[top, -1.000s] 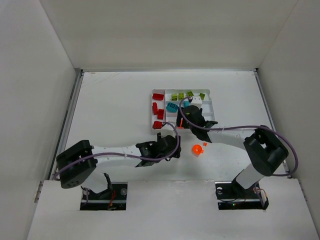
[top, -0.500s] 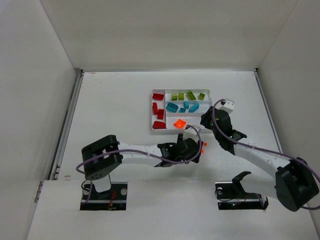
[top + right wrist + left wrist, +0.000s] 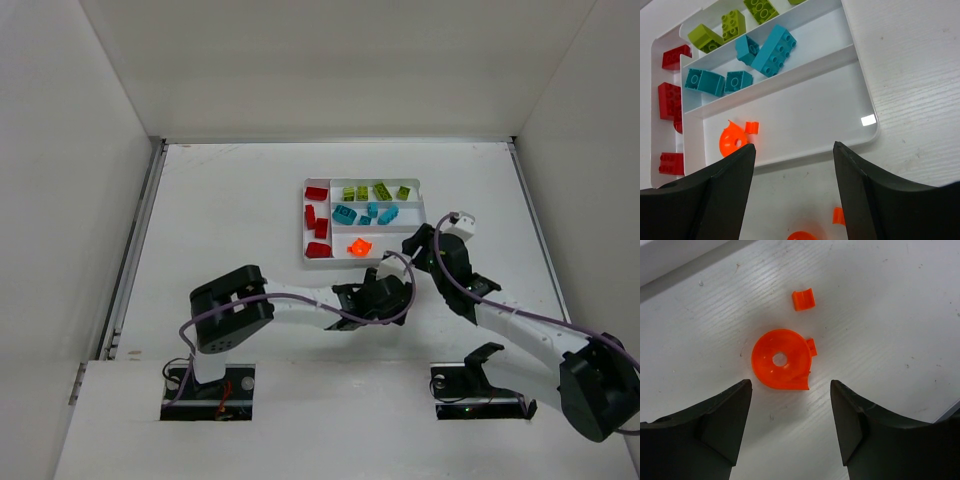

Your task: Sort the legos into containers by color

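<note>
Left wrist view gives you the left end effector point(image 3: 790, 400) released, its jaws wide apart with nothing between them. It is low over the worktop point(image 3: 890, 315). An orange disc point(image 3: 767, 365) lies flat on the worktop just beyond the fingertips, roughly centred between them and touching neither. A small orange bit point(image 3: 803, 299) lies a little farther on, apart from the disc.

Right wrist view shows you the right end effector point(image 3: 793, 147) released too, jaws spread and empty, over the near edge of the tray point(image 3: 860, 90). Through its jaws you see the near slot point(image 3: 815, 100), which holds a second disc point(image 3: 731, 141) and a small orange bit at its left end and is otherwise bare. The middle slot point(image 3: 815, 37) holds the teal bricks point(image 3: 772, 47). The far slot point(image 3: 787, 12) holds the green bricks point(image 3: 705, 36). The narrow side slot point(image 3: 667, 137) on the left holds the red bricks point(image 3: 670, 95). At the bottom edge of this view you catch the two loose orange pieces again, on the worktop just near of the tray.

From the top view you see the tray right of centre, with the left arm reaching across so that its end effector sits just near of the tray's near edge. The right end effector is beside the tray's near right corner. The loose orange pieces are hidden under the left arm there.
</note>
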